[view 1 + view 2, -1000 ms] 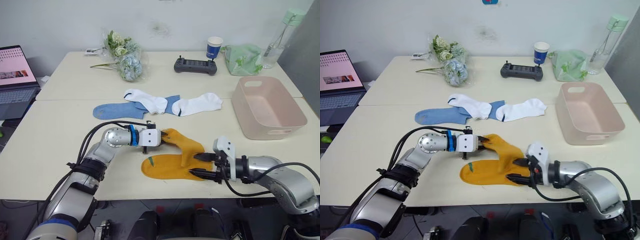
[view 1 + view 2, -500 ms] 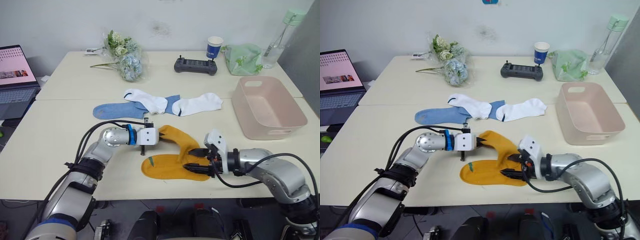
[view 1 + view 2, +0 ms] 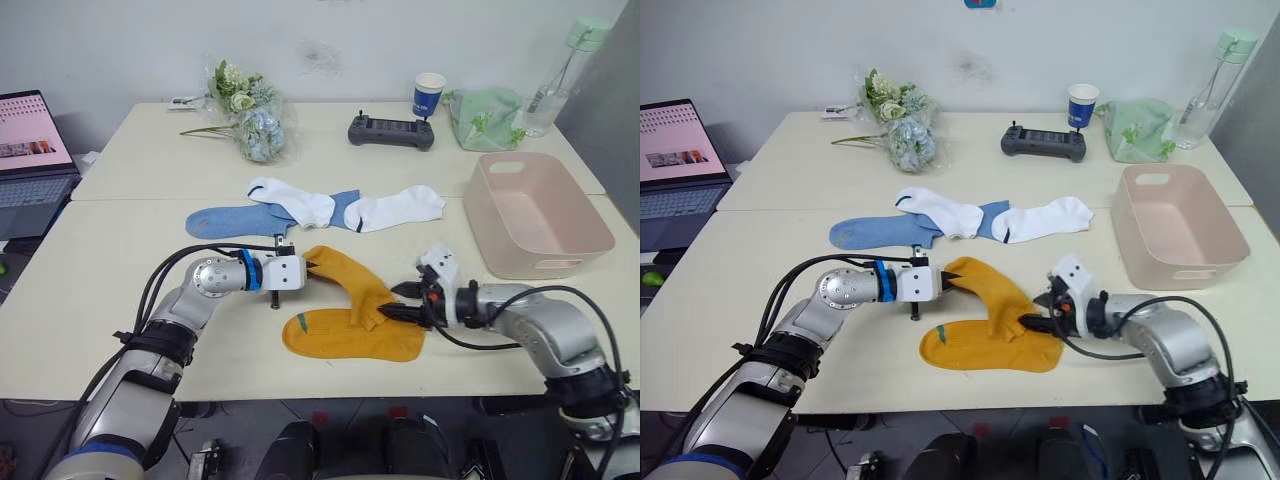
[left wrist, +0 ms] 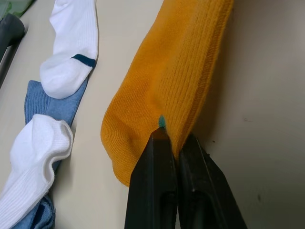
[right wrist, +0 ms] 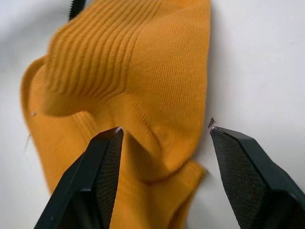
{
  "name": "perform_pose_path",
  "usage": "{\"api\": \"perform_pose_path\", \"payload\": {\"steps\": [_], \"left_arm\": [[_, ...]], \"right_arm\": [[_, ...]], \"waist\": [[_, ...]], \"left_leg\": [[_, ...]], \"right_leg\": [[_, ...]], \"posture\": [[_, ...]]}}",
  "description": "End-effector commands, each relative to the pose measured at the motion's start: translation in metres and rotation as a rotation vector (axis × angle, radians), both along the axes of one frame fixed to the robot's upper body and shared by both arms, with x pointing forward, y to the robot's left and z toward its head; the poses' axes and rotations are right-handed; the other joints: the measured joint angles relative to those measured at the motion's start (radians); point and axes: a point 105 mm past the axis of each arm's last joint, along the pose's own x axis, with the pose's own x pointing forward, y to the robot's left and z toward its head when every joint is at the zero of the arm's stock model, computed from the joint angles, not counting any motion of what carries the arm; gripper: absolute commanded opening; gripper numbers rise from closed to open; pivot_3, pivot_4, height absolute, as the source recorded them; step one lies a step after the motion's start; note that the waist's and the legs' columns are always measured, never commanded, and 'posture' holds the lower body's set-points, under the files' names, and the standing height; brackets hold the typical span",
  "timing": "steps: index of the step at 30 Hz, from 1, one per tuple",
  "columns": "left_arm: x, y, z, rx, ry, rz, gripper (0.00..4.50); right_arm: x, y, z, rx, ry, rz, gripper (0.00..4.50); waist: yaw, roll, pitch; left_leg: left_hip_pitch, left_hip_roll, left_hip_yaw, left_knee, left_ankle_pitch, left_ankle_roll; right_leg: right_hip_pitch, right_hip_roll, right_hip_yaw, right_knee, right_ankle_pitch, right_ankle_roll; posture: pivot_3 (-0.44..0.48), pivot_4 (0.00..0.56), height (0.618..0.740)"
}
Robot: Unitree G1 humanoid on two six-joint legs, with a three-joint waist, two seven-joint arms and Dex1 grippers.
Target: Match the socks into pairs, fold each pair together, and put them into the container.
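Two mustard-yellow socks lie crossed near the table's front edge. The upper sock (image 3: 348,285) runs slantwise over the lower one (image 3: 335,335). My left gripper (image 3: 309,268) is shut on the upper sock's left end; in the left wrist view its fingers (image 4: 162,157) pinch the ribbed fabric. My right gripper (image 3: 398,302) is open, with its fingertips (image 5: 112,136) on either side of that sock's right end (image 5: 152,95). Farther back lie a light blue sock (image 3: 225,220) and two white socks (image 3: 295,203) (image 3: 402,208), overlapping another blue sock (image 3: 345,206). The pink container (image 3: 535,215) stands at the right.
Along the back of the table are a flower bunch (image 3: 250,115), a black controller (image 3: 390,131), a blue-and-white paper cup (image 3: 429,95), a pale green cloth bag (image 3: 485,118) and a bottle (image 3: 560,75). A laptop (image 3: 30,150) sits at far left.
My left gripper has drawn the upper mustard sock's end to the left. My right gripper has moved away from the front edge up to that sock's right end, still open.
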Motion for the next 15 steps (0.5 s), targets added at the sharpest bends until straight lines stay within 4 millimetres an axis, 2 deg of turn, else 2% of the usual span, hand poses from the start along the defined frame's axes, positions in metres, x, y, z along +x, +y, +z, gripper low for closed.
{"api": "perform_pose_path", "payload": {"steps": [1, 3, 10, 13, 15], "left_arm": [[0.001, 0.001, 0.009, -0.019, -0.040, 0.008, 0.01], [0.001, 0.003, 0.009, -0.018, -0.038, 0.012, 0.00], [-0.003, 0.009, 0.007, -0.029, -0.038, 0.037, 0.00], [-0.012, 0.011, 0.010, -0.047, -0.040, 0.034, 0.00], [-0.026, 0.006, 0.018, -0.070, -0.045, 0.002, 0.00]], "right_arm": [[0.006, 0.004, 0.014, 0.043, -0.025, -0.011, 2.96], [0.005, 0.008, 0.017, 0.070, -0.014, 0.001, 2.54], [0.003, 0.008, 0.022, 0.089, -0.017, 0.019, 0.04], [-0.001, 0.003, 0.028, 0.087, -0.021, 0.036, 0.01], [-0.004, -0.002, 0.036, 0.070, -0.020, 0.077, 0.01]], "waist": [[0.000, 0.000, 0.000], [-0.001, 0.000, 0.000], [-0.002, 0.000, 0.000], [-0.004, 0.000, 0.000], [-0.007, 0.000, 0.000]], "left_leg": [[0.000, 0.000, 0.000, 0.000, 0.000, 0.000], [0.000, 0.000, 0.000, 0.000, 0.000, 0.000], [0.000, 0.000, 0.000, 0.000, 0.000, 0.000], [0.000, 0.000, 0.000, -0.001, 0.000, 0.000], [-0.001, 0.000, 0.000, -0.001, 0.000, 0.000]], "right_leg": [[0.000, 0.000, 0.000, 0.000, 0.000, 0.000], [0.000, 0.000, 0.000, 0.000, 0.000, 0.000], [-0.001, 0.000, 0.000, 0.000, 0.000, 0.000], [-0.002, 0.000, 0.001, 0.001, 0.000, 0.000], [-0.003, 0.000, 0.002, 0.001, 0.000, 0.000]], "posture": [[0.000, 0.150, 0.740], [0.000, 0.150, 0.740], [0.000, 0.150, 0.740], [0.000, 0.150, 0.740], [0.000, 0.150, 0.740]]}}
